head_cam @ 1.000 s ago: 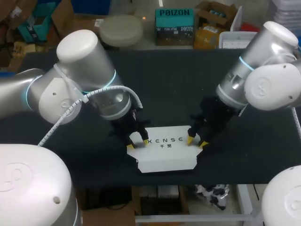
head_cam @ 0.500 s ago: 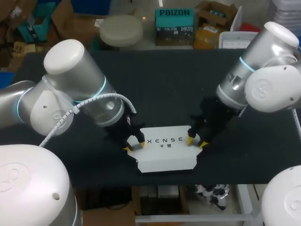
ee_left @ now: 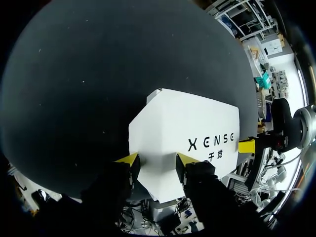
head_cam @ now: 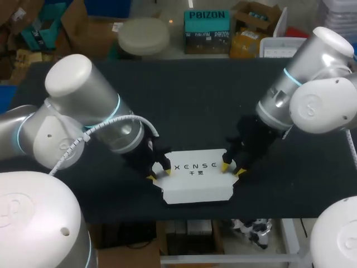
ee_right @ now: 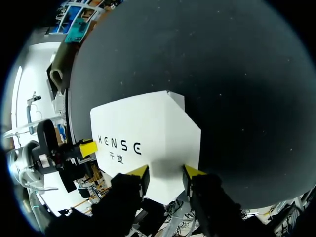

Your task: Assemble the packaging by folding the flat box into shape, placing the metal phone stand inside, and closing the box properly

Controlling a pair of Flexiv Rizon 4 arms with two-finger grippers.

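The flat white cardboard box (head_cam: 196,180) lies on the black tabletop (head_cam: 195,100) near its front edge. The left jaws stand apart at its left end and the right jaws apart at its right end, neither clamping it. It looks light, thin and easily creased, best taken by the end flaps. Whether the tips press the card is unclear, and no metal phone stand shows.

The left arm (head_cam: 83,114) and right arm (head_cam: 312,84) are silver-white with blue joint rings; a white coiled cable (head_cam: 111,120) trails the left.
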